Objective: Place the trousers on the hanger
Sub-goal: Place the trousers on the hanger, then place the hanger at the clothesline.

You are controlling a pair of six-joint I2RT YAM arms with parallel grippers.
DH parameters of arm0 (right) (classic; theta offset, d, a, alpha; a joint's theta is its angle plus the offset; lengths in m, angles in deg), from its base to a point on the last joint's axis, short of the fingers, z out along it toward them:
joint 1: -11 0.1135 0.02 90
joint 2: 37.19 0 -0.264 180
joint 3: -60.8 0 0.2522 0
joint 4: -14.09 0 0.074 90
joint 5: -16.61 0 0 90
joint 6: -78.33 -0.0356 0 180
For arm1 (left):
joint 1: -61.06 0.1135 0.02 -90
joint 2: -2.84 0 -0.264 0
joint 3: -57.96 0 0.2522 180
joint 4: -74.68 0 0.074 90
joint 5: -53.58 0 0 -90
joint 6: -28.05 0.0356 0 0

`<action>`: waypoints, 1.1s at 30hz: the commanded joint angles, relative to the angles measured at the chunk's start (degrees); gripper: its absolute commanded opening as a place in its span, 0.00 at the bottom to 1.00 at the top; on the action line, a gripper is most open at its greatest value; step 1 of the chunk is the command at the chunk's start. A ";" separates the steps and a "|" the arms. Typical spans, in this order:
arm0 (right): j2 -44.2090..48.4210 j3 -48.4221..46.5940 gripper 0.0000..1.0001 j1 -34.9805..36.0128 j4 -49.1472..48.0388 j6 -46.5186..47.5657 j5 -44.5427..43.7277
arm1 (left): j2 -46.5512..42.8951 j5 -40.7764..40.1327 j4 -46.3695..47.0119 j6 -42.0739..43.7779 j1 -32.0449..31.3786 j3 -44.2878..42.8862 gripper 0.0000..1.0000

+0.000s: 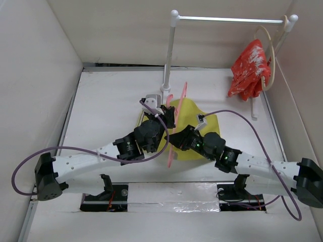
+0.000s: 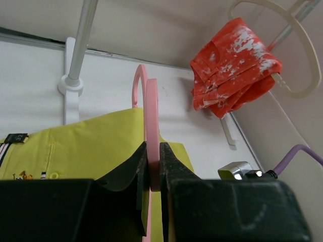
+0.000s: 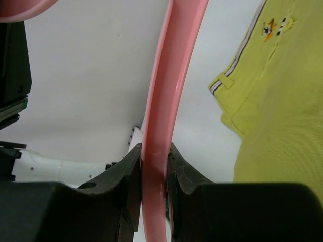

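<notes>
left gripper [image 2: 153,151] is clamped on the hanger [image 2: 150,106], one finger on each face of the thin pink bar; right gripper [image 3: 154,156] is likewise closed on a lower stretch of the same bar, both pads touching it. the hanger stands on edge between the two wrists, hook toward the far side, and the trousers [image 1: 189,113] lie flat on the table [image 1: 111,101] beneath and mostly to the right of it, waistband near the right gripper. judged step: steady the hanger before feeding cloth over its bar. hold both grips in one plane, since the thin plastic will likely twist if the wrists turn unequally; leave one gripper holding and free the other only once the hanger is stable, then take the cloth by an edge, not from the middle of the fabric. clearances: the post [image 1: 169,60] of the rail stands just beyond the hook, so limit forward travel; open table lies to the left; the red garment [image 1: 247,70] and side wall are well apart on the right; a purple cable [image 1: 237,113] arcs above the trousers' right edge and may snag lifted cloth
</notes>
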 commanded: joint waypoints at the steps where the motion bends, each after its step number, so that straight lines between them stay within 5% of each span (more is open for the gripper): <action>1: 0.86 -0.89 0.01 1.63 -11.34 -0.21 0.51 | 1.49 4.48 5.14 0.85 -0.26 -7.26 0.00; 2: 1.04 -1.76 0.00 1.63 -11.95 -0.56 0.86 | 1.76 5.45 5.04 1.38 -0.26 -9.10 0.02; 9: 3.58 -5.45 0.00 -0.56 -15.91 -5.65 3.77 | 2.55 11.16 4.17 8.06 -0.26 -18.86 0.58; 16: 6.49 -9.67 0.00 -6.79 -14.51 -8.21 5.52 | -2.63 11.88 4.61 13.16 -0.26 -22.30 0.84; 21: 6.75 -11.61 0.00 -14.79 -14.25 -10.75 12.28 | -13.15 4.33 8.90 14.48 0.26 -11.95 0.87; 27: 4.21 -17.48 0.00 -27.19 -14.34 -13.57 21.33 | -23.54 -2.69 12.77 10.53 1.41 6.59 0.76; 33: -1.33 -25.58 0.00 -36.41 -9.68 -12.96 25.73 | -23.12 -5.18 12.16 6.83 1.93 18.20 0.70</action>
